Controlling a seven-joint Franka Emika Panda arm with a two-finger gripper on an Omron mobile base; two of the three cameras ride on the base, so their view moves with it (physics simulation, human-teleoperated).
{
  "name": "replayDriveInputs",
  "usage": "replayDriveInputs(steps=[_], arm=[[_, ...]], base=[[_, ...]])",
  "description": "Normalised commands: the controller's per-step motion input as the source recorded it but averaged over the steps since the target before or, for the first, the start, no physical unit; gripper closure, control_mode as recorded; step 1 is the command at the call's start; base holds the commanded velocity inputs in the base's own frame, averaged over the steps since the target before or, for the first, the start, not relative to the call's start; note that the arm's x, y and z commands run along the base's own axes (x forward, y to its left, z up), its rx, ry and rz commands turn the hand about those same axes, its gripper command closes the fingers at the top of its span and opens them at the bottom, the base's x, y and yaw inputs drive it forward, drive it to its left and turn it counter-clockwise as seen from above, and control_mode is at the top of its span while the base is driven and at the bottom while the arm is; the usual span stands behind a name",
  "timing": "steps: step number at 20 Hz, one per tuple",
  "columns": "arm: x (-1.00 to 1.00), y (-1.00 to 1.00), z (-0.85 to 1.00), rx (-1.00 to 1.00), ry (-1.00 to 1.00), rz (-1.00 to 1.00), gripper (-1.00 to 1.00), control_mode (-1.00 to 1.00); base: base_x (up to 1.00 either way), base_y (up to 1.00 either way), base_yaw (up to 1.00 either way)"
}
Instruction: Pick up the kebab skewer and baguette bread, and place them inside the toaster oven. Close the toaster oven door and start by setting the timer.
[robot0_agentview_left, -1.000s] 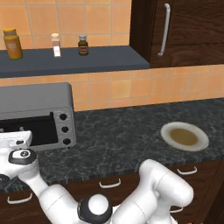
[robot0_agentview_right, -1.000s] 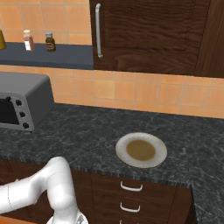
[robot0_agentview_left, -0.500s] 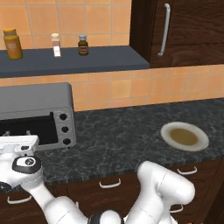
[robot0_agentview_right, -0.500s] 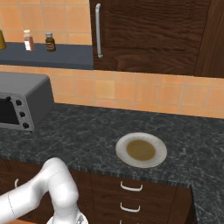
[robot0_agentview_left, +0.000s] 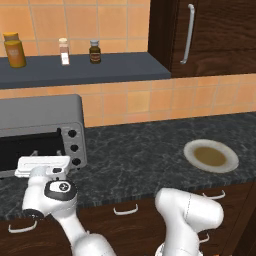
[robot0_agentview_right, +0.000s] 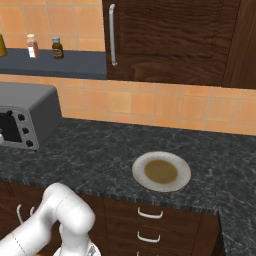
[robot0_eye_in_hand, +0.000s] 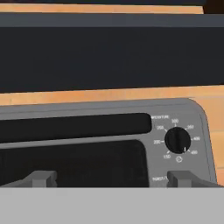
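The toaster oven (robot0_agentview_left: 40, 131) sits at the left of the dark counter (robot0_agentview_left: 145, 155), its dark glass door (robot0_agentview_left: 27, 150) facing forward. The gripper (robot0_eye_in_hand: 111, 178) hovers just before it, fingers spread wide and holding nothing, facing the top knob (robot0_eye_in_hand: 177, 140). A plate (robot0_agentview_left: 210, 156) lies well to the right.

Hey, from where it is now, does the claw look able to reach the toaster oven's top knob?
Probably yes. The claw stands open right in front of the toaster oven, facing its front, and nothing lies between it and the top knob, just off to one side.
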Motion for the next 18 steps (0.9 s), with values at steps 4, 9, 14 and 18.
replayDriveInputs(steps=[4, 9, 14, 18], arm=[[-0.13, -0.60, 0.00, 0.00, 0.00, 0.00, -1.00, -1.00], [-0.07, -0.15, 0.00, 0.00, 0.05, 0.00, -1.00, -1.00], [-0.16, -0.01, 0.00, 0.00, 0.10, 0.00, -1.00, -1.00], [-0.18, -0.01, -0.11, 0.00, 0.03, 0.00, -1.00, -1.00]], base=[[0.00, 0.00, 0.00], [0.00, 0.00, 0.00], [0.00, 0.00, 0.00], [0.00, 0.00, 0.00]])
